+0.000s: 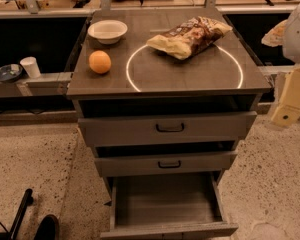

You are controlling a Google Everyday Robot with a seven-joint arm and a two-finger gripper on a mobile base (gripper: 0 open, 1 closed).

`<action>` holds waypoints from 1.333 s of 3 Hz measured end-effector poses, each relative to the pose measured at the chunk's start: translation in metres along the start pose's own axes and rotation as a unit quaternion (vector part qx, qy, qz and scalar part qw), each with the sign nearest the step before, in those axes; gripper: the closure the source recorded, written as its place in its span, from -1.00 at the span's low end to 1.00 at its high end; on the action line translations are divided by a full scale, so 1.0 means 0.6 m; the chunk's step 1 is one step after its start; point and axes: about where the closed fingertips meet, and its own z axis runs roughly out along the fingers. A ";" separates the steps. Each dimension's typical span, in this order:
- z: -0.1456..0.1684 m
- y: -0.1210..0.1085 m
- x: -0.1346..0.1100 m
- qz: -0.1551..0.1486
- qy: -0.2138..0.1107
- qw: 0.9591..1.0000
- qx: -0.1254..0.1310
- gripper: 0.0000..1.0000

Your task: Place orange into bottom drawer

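The orange (99, 62) sits on the grey cabinet top (190, 74) near its left edge, just in front of a white bowl (107, 31). The bottom drawer (166, 200) is pulled out, and its plain grey floor is bare. The two drawers above it, with black handles, are nearly shut. My gripper (289, 104) is a cream-coloured piece at the right edge of the view. It hangs beside the cabinet's right front corner, far from the orange, and holds nothing that I can see.
A crumpled chip bag (190, 35) lies at the back right of the cabinet top, across a white ring marking. A paper cup (30, 67) and a dark dish (7, 72) stand on a low shelf to the left. Black objects (32, 221) lie on the floor at lower left.
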 end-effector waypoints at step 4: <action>0.051 -0.118 -0.286 -0.109 -0.148 0.983 -0.020 -1.00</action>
